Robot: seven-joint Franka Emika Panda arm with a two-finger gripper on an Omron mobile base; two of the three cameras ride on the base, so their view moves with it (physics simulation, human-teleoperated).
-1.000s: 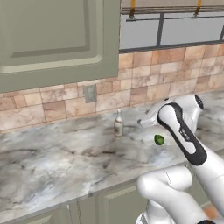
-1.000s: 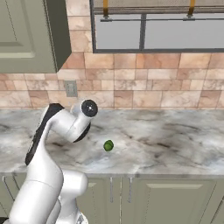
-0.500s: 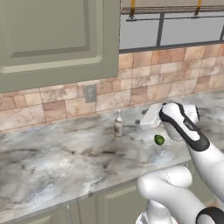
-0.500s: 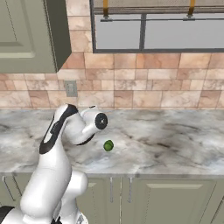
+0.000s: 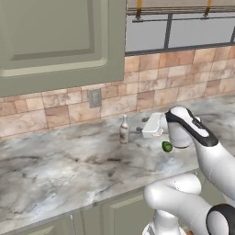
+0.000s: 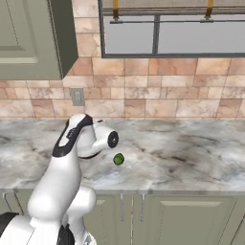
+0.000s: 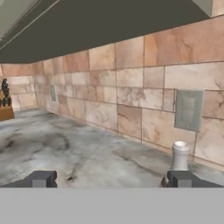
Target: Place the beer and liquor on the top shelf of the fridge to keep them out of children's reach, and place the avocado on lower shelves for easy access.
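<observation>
Tool (image 7: 109, 179) is spread wide with nothing between its fingertips (image 7: 41, 178), aimed level along the surface (image 5: 69, 170) toward the tiled backsplash (image 7: 131, 87). A small bottle (image 5: 124, 130) stands upright near the wall, under the outlet (image 5: 95, 97); in the hand view the bottle's neck (image 7: 180, 156) rises just behind the right fingertip, so it is off-centre, not between the jaws. Hand sits just right of the bottle in the left base view, low over the surface, probably lining up a side grasp on it; whether it is the beer or the liquor cannot be told. Avocado (image 5: 167, 147) lies on the surface near the arm's wrist, apart from the bottle, untouched; also seen in the right base view (image 6: 118, 159) just right of the wrist. Knife block (image 7: 5, 105) stands far down the surface. Only one bottle is still on the surface, so the other has probably been moved already. Next move likely needs a sideways shift to centre the bottle before closing; a narrow upright bottle could tip if nudged.
</observation>
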